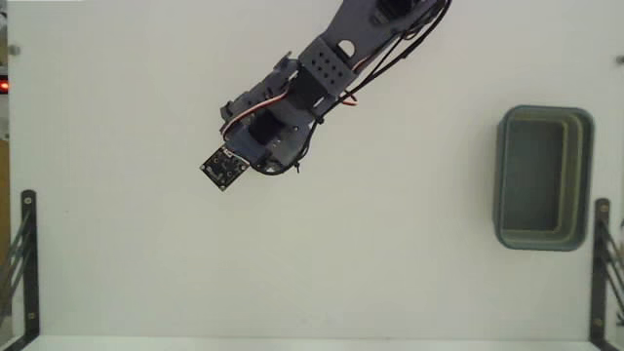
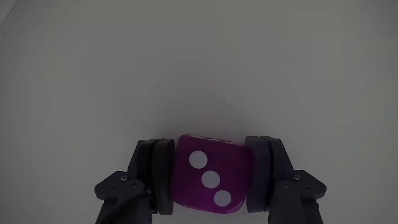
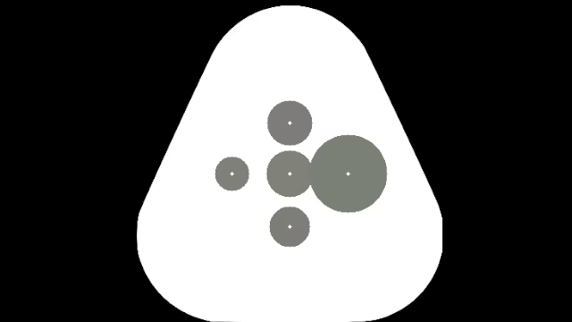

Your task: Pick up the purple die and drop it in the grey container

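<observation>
Holding the purple die [image 2: 209, 182] tight between its two fingers, the gripper [image 2: 210, 183] sits over the white worktop [image 1: 117, 244]. The grey container [image 1: 543, 178] waits far off at the right in the fixed view, so next comes a carry over there.

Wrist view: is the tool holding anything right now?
Tool: closed on the purple die, one finger pressed to each side, three-dot face toward the camera.

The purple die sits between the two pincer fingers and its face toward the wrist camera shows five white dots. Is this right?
Not quite. In the wrist view the purple die does sit between the pincer fingers, but that face shows three white dots in a diagonal line, not five.
</observation>
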`<state>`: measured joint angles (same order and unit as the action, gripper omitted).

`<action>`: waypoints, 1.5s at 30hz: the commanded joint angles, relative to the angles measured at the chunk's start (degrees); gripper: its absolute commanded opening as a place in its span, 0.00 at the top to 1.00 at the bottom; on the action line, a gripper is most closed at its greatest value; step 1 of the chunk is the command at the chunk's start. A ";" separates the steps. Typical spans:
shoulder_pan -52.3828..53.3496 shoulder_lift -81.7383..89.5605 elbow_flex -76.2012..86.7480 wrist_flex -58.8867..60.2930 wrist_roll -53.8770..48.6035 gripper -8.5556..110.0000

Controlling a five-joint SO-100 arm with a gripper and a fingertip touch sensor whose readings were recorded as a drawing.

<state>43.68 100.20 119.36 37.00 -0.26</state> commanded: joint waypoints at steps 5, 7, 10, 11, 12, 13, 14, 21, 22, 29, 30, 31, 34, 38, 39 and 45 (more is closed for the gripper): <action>-0.22 1.24 0.00 -0.53 0.26 0.39; -0.22 1.24 0.00 -0.53 0.26 0.39; -0.22 1.24 0.00 -0.53 0.26 0.39; -0.22 1.24 0.00 -0.53 0.26 0.39; -0.22 1.24 0.00 -0.53 0.26 0.39; -0.22 1.24 0.00 -0.53 0.26 0.39; -0.22 1.24 0.00 -0.53 0.26 0.39; -0.22 1.30 -0.15 -0.31 0.26 0.39; -0.22 1.41 -0.39 0.04 0.26 0.39; -0.22 2.48 -3.34 4.05 0.26 0.39; -0.22 2.63 -3.85 4.72 0.26 0.39; -0.22 2.72 -4.20 5.16 0.26 0.39; -0.22 3.08 -5.63 6.94 0.26 0.39; -0.22 3.47 -7.64 9.34 0.26 0.39; -0.22 3.55 -8.18 9.97 0.26 0.39; -0.22 3.87 -10.99 13.10 0.26 0.39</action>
<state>43.51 100.20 111.80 48.43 -0.26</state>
